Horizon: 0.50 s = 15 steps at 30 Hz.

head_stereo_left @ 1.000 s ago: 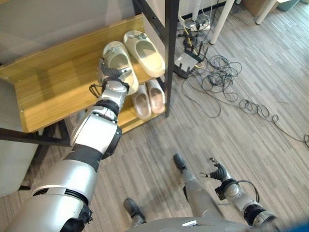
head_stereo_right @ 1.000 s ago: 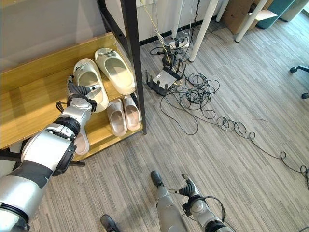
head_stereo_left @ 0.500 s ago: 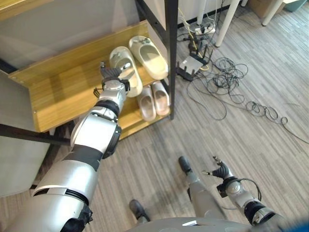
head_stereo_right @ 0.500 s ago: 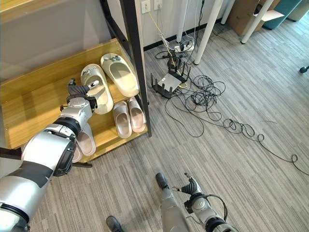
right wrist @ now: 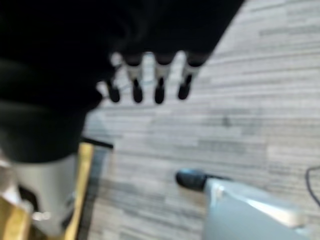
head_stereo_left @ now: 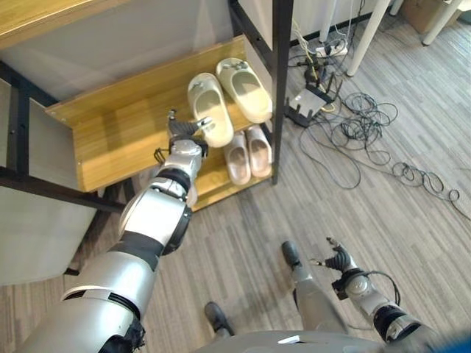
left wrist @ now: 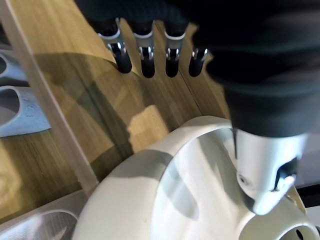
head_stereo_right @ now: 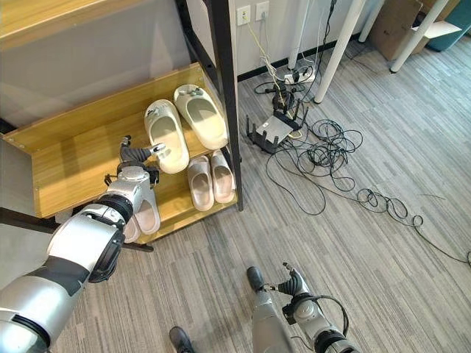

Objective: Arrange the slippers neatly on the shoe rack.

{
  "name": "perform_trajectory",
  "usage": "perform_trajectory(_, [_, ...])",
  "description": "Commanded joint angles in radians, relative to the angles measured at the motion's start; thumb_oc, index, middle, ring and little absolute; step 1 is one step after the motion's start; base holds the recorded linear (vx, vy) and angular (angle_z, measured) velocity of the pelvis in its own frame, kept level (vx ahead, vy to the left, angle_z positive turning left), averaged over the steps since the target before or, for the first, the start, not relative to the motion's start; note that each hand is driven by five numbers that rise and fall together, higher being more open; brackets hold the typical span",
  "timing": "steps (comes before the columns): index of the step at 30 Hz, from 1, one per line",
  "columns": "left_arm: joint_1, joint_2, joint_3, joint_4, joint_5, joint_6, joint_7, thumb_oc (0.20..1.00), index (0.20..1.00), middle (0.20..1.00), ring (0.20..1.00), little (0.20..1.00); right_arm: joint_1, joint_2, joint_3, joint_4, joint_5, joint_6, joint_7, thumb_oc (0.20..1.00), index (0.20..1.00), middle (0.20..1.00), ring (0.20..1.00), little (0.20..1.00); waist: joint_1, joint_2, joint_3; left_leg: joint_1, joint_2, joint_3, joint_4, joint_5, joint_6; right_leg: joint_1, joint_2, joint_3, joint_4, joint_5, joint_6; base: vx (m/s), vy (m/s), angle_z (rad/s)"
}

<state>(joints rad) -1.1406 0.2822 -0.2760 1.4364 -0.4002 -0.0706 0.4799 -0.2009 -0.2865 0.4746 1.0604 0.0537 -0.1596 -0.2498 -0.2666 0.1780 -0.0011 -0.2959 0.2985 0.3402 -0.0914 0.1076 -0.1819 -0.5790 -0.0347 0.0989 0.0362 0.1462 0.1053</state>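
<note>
Slippers of a pale cream colour, thick-soled and open at the heel, are seen as a pair on the middle wooden shelf of the shoe rack [head_stereo_right: 73, 147], in the upper middle of the frame: the left cream slipper [head_stereo_right: 166, 137] and the right cream slipper [head_stereo_right: 199, 118] lie side by side, toes pointed away toward the back. A pair of pinkish slippers [head_stereo_right: 205, 179] is set on the lower shelf just below them, and a further pale slipper [head_stereo_right: 145, 215] is partly seen to the left on that shelf. The left hand [head_stereo_right: 135, 158] is held at the heel end of the left cream slipper, fingers straight and spread with nothing gripped (the thumb lies over the heel rim, in the wrist view). The right hand [head_stereo_right: 294, 283] is seen low at the bottom of the frame over the grey plank floor [head_stereo_right: 383, 279], fingers loosely extended and empty.
</note>
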Motion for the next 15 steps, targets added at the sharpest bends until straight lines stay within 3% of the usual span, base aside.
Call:
perform_trajectory(1, [-0.006,-0.026,0.019,0.052,0.035,-0.026,-0.011,1.0,1.0,1.0,1.0,1.0,-0.035,-0.028,-0.001,0.047,0.011,-0.007,-0.023,1.0,1.0,1.0,1.0,1.0,-0.014,0.045,0.026,0.042,0.139,-0.121,0.004,0.256,-0.08,0.048,-0.062,-0.007,0.027,-0.057,0.152,0.0,0.004,0.05])
perform_trajectory(15, [-0.023,-0.139,-0.033,0.012,0.041,-0.031,-0.055,1.0,1.0,1.0,1.0,1.0,-0.077,-0.029,0.011,0.084,0.025,0.008,-0.021,1.0,1.0,1.0,1.0,1.0,-0.016,0.055,0.032,0.043,0.134,-0.12,0.004,0.27,-0.08,0.047,-0.061,-0.005,0.028,-0.056,0.149,0.0,-0.002,0.03])
